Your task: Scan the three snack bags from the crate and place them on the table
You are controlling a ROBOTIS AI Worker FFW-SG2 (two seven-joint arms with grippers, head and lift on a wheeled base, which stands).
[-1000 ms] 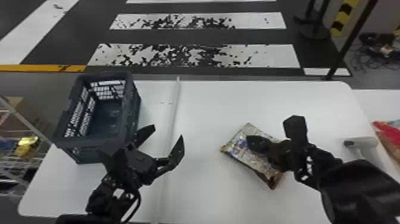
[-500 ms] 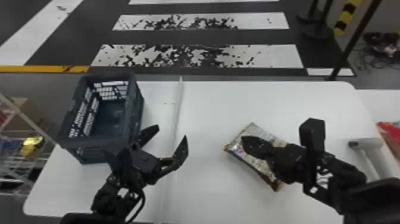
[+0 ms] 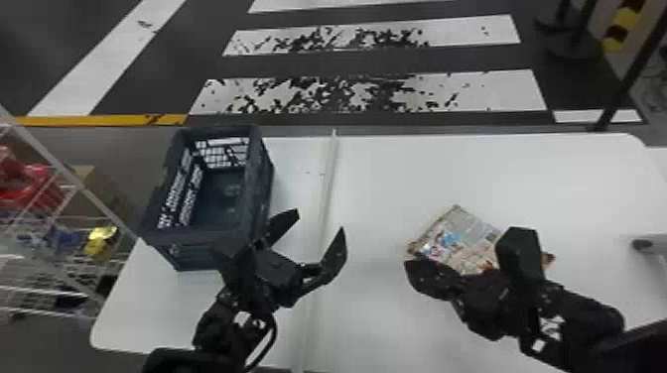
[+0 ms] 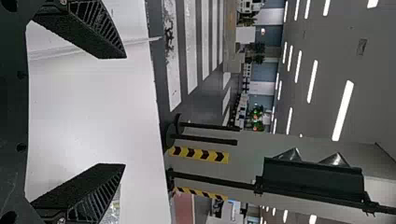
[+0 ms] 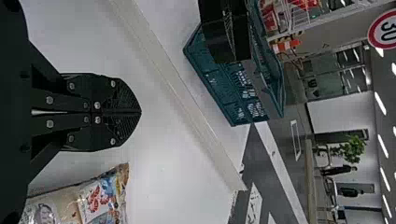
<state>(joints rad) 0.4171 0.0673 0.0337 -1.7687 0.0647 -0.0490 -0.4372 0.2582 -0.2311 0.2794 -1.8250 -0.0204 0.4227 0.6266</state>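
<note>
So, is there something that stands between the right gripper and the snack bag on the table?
Nothing visible stands between the shut right gripper and the snack bag near it. The long pale strip runs farther off, between the bag and the crate.

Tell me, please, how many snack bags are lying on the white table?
1: the bag lies beside the right gripper, right of the crate. The right arm may hide another.

Head view: worn b/w crosswalk (image 3: 496, 92), yellow line (image 3: 99, 120), wire rack (image 3: 82, 187) far L w/ red & yellow stuff (image 3: 99, 240). L wrist view: traffic lt. (image 4: 313, 184), chevron strip (image 4: 198, 154). R wrist view: rd. sign (image 5: 385, 29), plant (image 5: 353, 148).
</note>
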